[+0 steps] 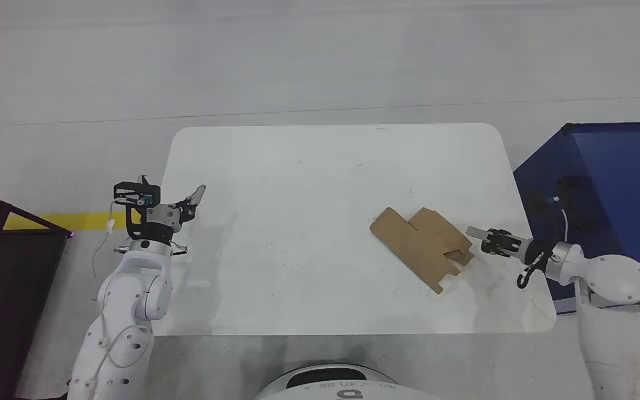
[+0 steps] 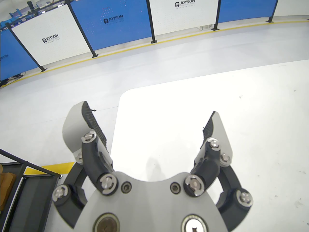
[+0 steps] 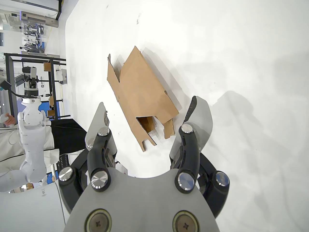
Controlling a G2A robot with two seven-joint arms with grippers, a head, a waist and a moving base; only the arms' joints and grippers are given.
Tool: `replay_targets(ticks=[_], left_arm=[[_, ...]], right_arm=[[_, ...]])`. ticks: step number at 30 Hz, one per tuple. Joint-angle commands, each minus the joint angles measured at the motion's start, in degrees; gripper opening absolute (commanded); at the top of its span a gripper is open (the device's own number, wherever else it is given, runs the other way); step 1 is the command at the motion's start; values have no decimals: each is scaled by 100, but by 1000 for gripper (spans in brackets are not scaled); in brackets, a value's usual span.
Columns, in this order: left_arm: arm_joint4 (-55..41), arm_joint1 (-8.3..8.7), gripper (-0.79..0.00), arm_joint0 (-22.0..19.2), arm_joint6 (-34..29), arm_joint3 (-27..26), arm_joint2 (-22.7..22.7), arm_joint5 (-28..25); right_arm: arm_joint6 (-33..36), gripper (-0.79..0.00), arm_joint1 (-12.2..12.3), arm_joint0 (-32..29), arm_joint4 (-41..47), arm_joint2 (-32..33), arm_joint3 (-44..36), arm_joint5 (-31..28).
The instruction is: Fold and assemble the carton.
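Currently brown carton [image 1: 421,246] nearly flat, flaps notched; right gripper [image 3: 149,102] beside it, left gripper [image 2: 149,109] apart, both spread, empty.

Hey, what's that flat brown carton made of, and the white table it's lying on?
The carton looks like plain brown cardboard, matte, with raw cut edges and flap slots. The table has a smooth white top with rounded corners and faint scuffs, perhaps laminate or painted board; I cannot tell which.
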Motion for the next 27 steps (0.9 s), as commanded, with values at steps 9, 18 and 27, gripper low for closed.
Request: replay_targets(ticks=[9, 18, 27], left_arm=[[0, 0, 0, 0, 0, 0, 0, 0], [0, 0, 0, 0, 0, 0, 0, 0], [0, 0, 0, 0, 0, 0, 0, 0]], right_arm=[[323, -120, 112, 645, 18, -337, 958, -80], [908, -511, 159, 647, -102, -1018, 529, -106], [1171, -785, 214, 347, 514, -1087, 69, 72]])
